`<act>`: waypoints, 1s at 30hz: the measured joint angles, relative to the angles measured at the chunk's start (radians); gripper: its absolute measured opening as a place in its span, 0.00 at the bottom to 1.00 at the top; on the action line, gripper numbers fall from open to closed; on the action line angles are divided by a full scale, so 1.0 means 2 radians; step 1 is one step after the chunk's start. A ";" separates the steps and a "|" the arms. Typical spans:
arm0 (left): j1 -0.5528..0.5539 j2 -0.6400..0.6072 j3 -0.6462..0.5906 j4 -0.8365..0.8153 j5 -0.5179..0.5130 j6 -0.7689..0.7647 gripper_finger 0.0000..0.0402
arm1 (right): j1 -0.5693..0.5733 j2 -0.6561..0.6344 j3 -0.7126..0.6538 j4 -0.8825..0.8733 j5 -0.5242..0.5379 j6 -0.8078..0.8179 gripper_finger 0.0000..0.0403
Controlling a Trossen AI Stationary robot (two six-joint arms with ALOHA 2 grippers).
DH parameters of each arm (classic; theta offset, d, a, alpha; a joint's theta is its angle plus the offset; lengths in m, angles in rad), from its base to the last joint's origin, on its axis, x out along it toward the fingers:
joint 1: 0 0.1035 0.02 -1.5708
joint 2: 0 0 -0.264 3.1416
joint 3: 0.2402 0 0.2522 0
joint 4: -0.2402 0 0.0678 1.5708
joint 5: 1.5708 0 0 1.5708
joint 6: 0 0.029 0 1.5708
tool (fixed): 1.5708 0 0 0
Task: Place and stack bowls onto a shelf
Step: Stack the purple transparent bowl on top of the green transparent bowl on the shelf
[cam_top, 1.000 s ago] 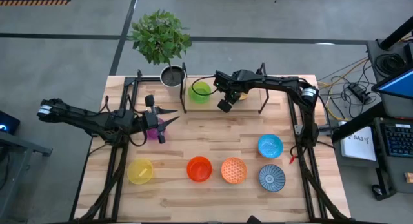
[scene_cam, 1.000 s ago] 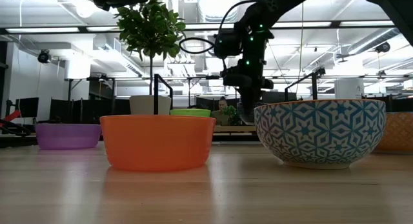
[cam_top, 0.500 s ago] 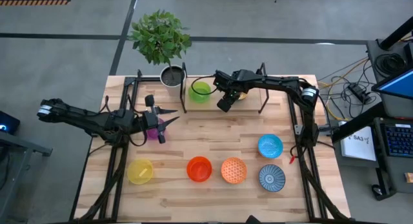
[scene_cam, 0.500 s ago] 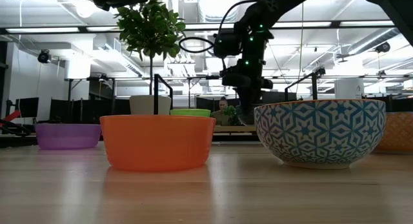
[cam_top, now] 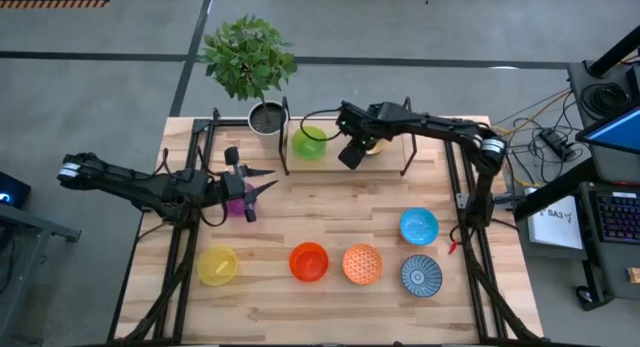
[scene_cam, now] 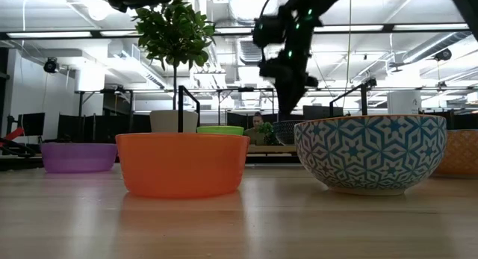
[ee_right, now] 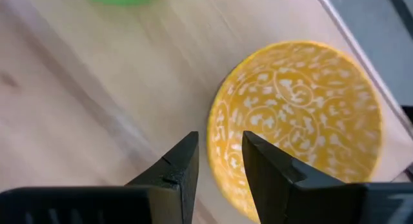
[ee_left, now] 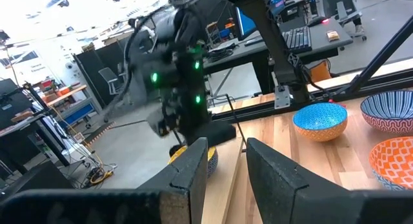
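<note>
My right gripper hangs over the shelf, fingers slightly parted and empty, just above the patterned yellow bowl sitting there beside the green bowl. My left gripper seems open at the purple bowl.

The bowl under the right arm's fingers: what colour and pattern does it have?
Yellow bowl with a white swirling vine pattern inside; the right wrist view shows it best.

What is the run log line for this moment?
right tool: open, above yellow bowl on shelf | left tool: open, waiting by purple bowl
</note>
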 joint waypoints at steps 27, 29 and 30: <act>-0.004 0.097 0.141 -0.358 0.049 -0.440 0.23 | 0.303 -0.338 -0.357 0.356 -0.001 0.013 0.27; -0.005 0.133 0.182 -0.464 0.056 -0.510 0.23 | 0.315 -0.345 -0.368 0.367 -0.001 0.009 0.27; -0.005 0.151 0.200 -0.515 0.061 -0.552 0.23 | 0.319 -0.348 -0.374 0.370 0.000 0.009 0.27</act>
